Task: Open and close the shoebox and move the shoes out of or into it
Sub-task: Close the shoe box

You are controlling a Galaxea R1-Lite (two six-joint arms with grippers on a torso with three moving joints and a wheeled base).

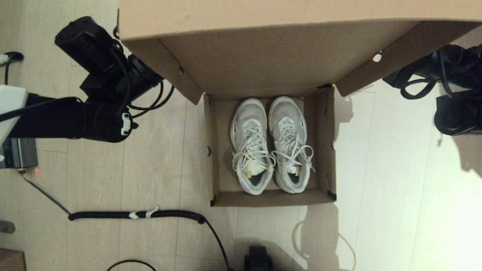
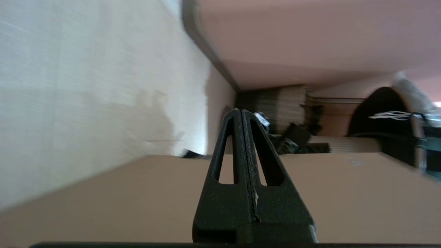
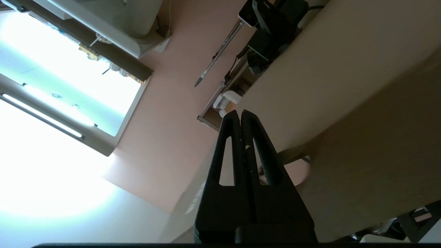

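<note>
The shoebox (image 1: 326, 143) stands open on the pale wood floor, its big lid (image 1: 271, 56) raised and leaning over the far end. The two white shoes (image 1: 251, 146) (image 1: 290, 145) lie side by side inside, toes away from me. My left arm (image 1: 109, 75) reaches to the lid's left flap; the lid hides its fingers in the head view. In the left wrist view my left gripper (image 2: 240, 111) is shut on nothing, over brown cardboard (image 2: 103, 199). My right arm (image 1: 448, 86) hangs by the lid's right flap. The right gripper (image 3: 240, 113) is shut and empty beside cardboard (image 3: 372, 155).
A coiled black cable (image 1: 135, 215) runs across the floor in front of the box on the left. A grey device (image 1: 19, 152) with a red light sits at the far left. A black part of the robot (image 1: 258, 259) shows at the bottom edge.
</note>
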